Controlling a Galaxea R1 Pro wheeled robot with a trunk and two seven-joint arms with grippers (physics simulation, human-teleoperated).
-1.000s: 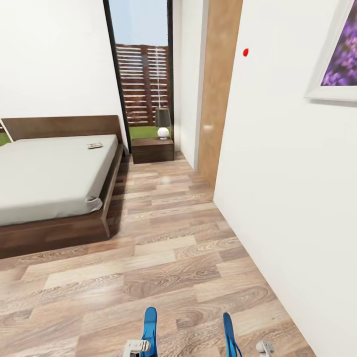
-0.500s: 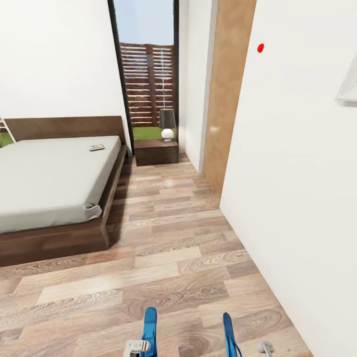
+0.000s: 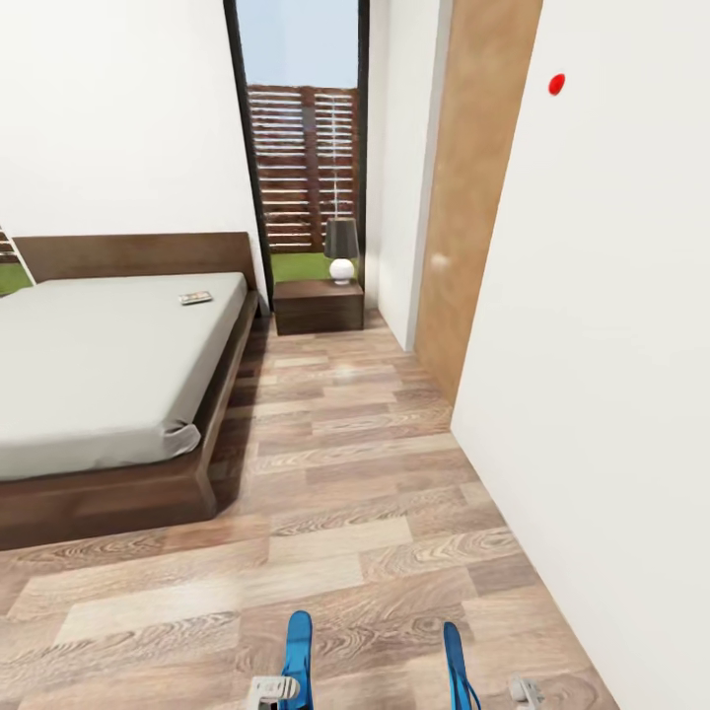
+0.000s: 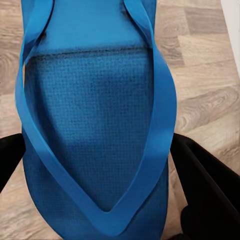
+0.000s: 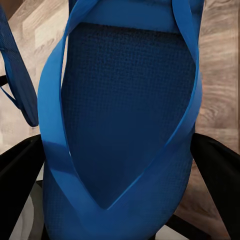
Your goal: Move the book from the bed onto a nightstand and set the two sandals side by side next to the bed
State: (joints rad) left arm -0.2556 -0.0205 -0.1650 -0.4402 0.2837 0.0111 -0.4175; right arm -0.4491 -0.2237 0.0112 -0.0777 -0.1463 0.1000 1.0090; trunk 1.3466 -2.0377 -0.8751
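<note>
**Carrying 2 sandals toward the bed**

Holding 1 flat bright-blue sandal in each hand, I face down the wood-plank floor (image 3: 345, 493) of the white-walled bedroom. My left gripper (image 4: 100, 165) has its dark fingers (image 4: 205, 185) clamped on either edge of the left bright-blue sandal (image 4: 95, 115), and my right gripper (image 5: 120, 170) grips the right bright-blue sandal (image 5: 125, 110) the same way. From the head view both stand on edge at the bottom of the picture, the left one (image 3: 298, 656) and the right one (image 3: 456, 666), apart from each other.

The large low bed (image 3: 99, 365) with its off-white mattress and dark brown frame lies ahead on my left. The small thin paperback book (image 3: 195, 297) rests on the mattress near the headboard, close to the bed's right edge. Past the bed's corner, in front of the tall window, stands the small dark wooden nightstand (image 3: 318, 306), with a grey-shaded lamp (image 3: 342, 248) on its top.

Risks as I judge them: the white wall (image 3: 611, 394) sits near my right side, so a wide turn could scrape the right arm against it. Both grips hold thin soles by their edges; a jolt could twist a sandal loose. Setting them down too near the frame may leave them crooked or apart instead of side by side. The lamp crowds the nightstand, which could be knocked when the book goes there.
</note>
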